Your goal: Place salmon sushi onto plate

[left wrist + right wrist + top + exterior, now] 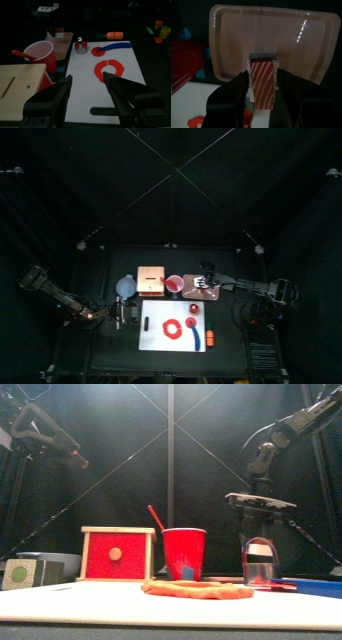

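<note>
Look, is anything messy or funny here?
Nothing looks spilled or broken. Only the salmon sushi is up in the air, pinched in the right hand, with the plate beyond it.

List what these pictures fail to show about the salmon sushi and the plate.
- Right wrist view: the right pincer covers the sides of the salmon sushi, and whether the sushi touches the plate is unclear.
- Top view: the sushi is too small to find and lies under the right arm.
- Left wrist view: the red cup hides part of the plate.
</note>
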`<state>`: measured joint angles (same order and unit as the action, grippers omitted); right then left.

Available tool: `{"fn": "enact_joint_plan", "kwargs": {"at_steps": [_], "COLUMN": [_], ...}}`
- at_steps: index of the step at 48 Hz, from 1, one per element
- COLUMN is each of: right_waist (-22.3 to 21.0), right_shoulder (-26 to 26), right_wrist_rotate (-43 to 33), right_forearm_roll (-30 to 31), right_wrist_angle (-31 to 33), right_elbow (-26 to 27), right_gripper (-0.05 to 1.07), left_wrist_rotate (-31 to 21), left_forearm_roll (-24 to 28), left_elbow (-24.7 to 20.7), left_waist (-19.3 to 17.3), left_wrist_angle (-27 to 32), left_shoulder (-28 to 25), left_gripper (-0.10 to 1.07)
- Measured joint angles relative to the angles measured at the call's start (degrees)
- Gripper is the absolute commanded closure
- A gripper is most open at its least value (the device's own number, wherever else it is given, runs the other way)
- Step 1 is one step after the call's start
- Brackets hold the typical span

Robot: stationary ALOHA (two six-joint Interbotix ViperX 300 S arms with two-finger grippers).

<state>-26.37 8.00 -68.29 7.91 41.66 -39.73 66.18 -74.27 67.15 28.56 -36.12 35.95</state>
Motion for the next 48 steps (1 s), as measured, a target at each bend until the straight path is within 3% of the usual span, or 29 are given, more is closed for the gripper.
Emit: {"fn": "enact_joint_plan", "kwargs": {"at_steps": [12, 29, 38, 48], "right_waist": [-1.76, -3.08, -2.20, 4.39], "right_shoulder": [-6.06, -7.21, -5.63, 0.97], "right_wrist_rotate": [0.62, 0.62, 0.70, 0.62], "right_forearm_roll": [0.53, 1.05, 0.79, 1.32], "right_wrist_angle": [-6.42, -6.68, -5.36, -1.85], "right_elbow": [-0.70, -0.09, 0.26, 1.05], "right_gripper": [0.33, 0.01, 0.00, 0.00], "left_wrist_rotate": [0.09, 0.09, 0.00, 0.09], "left_forearm_roll": [0.09, 0.18, 0.18, 0.18], "left_elbow": [0.26, 0.44, 0.53, 0.44], "left_waist": [0.00, 0.09, -0.09, -0.18], "left_wrist_angle": [0.00, 0.00, 0.00, 0.00], "left_shoulder": [0.00, 0.00, -0.09, 0.00], "left_gripper": [0.10, 0.10, 0.10, 0.10]}}
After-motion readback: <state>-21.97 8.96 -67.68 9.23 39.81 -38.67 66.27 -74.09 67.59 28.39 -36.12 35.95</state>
